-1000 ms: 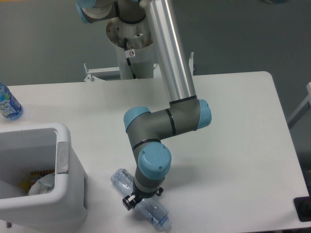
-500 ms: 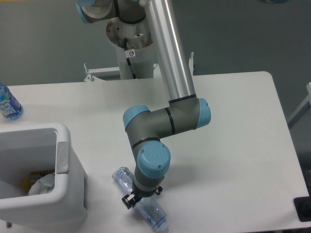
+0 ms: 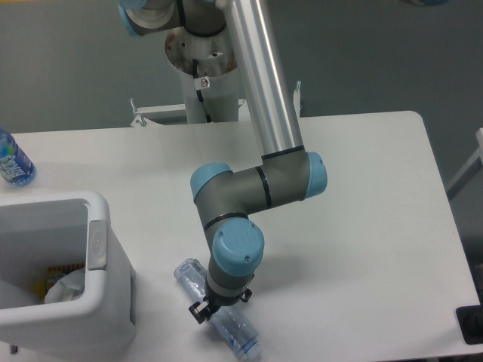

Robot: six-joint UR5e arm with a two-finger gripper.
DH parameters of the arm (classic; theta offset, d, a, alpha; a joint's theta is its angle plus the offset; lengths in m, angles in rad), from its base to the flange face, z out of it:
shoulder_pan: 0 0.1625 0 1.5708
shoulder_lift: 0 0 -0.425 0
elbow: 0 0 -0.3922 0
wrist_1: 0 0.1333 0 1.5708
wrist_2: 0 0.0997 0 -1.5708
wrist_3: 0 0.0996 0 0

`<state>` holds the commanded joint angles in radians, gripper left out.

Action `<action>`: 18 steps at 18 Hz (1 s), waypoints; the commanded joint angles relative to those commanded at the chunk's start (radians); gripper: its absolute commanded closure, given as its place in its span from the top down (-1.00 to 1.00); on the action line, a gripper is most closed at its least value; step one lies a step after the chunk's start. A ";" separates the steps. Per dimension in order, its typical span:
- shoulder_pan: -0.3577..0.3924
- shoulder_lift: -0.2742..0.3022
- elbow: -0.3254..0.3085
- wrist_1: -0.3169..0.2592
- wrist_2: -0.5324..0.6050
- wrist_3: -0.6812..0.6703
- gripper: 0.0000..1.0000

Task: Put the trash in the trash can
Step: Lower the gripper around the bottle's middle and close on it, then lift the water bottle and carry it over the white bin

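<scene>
The crushed clear bluish bottle (image 3: 237,335) lies on the white table (image 3: 362,196) near the front edge, slanting from upper left to lower right. My gripper (image 3: 218,308) points straight down over the bottle's middle. The wrist hides its fingers, so I cannot tell whether they grip the bottle. The white trash can (image 3: 99,207) with a grey tab (image 3: 96,244) stands at the front left. The crumpled whitish wrapper (image 3: 66,287) lies inside it.
A blue-labelled water bottle (image 3: 10,161) stands at the table's left edge. Something yellow (image 3: 51,276) lies in the bin beside the wrapper. The arm's base column (image 3: 202,83) stands behind the table. A black object (image 3: 470,324) sits past the front right corner.
The wrist has stayed where it was. The bottle's lower end has moved a little to the left.
</scene>
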<state>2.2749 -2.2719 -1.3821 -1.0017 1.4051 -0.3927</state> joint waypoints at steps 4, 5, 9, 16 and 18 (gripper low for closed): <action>0.000 0.025 0.000 0.008 -0.002 0.009 0.24; 0.002 0.031 0.000 0.009 -0.002 0.011 0.24; 0.002 0.067 0.009 0.023 -0.002 0.026 0.20; 0.008 0.175 0.024 0.185 0.032 0.095 0.19; 0.009 0.183 0.044 0.221 0.041 0.124 0.18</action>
<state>2.2841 -2.0893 -1.3377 -0.7810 1.4465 -0.2686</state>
